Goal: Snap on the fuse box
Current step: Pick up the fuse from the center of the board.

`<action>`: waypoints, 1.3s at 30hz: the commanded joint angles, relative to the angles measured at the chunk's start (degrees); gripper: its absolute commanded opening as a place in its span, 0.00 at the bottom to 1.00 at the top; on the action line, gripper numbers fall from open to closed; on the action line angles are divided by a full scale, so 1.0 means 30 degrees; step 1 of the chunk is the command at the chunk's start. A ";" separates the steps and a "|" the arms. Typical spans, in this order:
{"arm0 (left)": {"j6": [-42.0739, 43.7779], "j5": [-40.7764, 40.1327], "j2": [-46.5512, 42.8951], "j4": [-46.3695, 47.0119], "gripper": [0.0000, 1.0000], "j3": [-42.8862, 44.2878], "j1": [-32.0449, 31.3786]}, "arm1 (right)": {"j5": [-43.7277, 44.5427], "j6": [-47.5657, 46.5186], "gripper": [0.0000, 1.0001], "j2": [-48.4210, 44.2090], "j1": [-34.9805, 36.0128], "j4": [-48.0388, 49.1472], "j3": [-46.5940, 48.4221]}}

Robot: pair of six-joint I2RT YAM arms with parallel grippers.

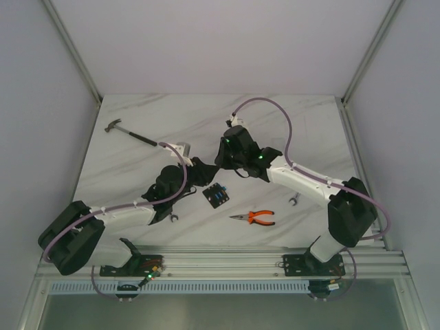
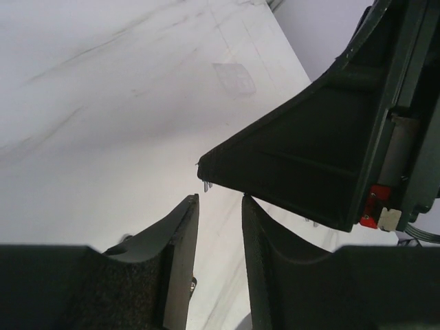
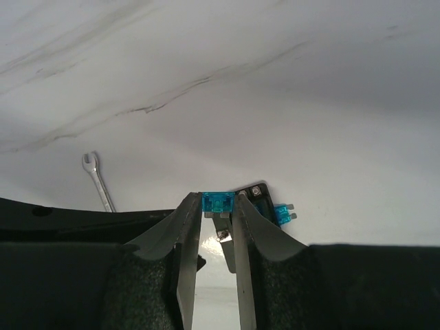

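I can read no words, numbers or brand marks anywhere. The blue fuse (image 3: 218, 201) pinched in my right fingers (image 3: 187, 230), near the centre of the view, is too blurred.

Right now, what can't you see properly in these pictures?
- Right wrist view: only a corner of the fuse box shows. The right gripper, shut on a blue fuse, covers the rest.
- Left wrist view: a black arm part blocks the right side beyond the left gripper. Only small bits of the fuse box show there.
- Top view: the fuse box slots are too small to count.
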 commanded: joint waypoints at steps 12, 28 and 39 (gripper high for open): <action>0.0919 -0.1309 0.0540 0.0587 0.32 0.0872 -0.0136 | -0.0909 0.0425 0.11 -0.0707 0.0135 0.0972 -0.0457; 0.1123 -0.1173 0.0412 0.0328 0.17 0.0992 -0.0137 | -0.1923 0.0657 0.11 -0.0676 0.0135 0.1440 -0.0907; 0.1225 -0.1192 0.0044 0.0021 0.04 0.0873 -0.0136 | -0.2110 0.0723 0.17 -0.0911 0.0135 0.1836 -0.1255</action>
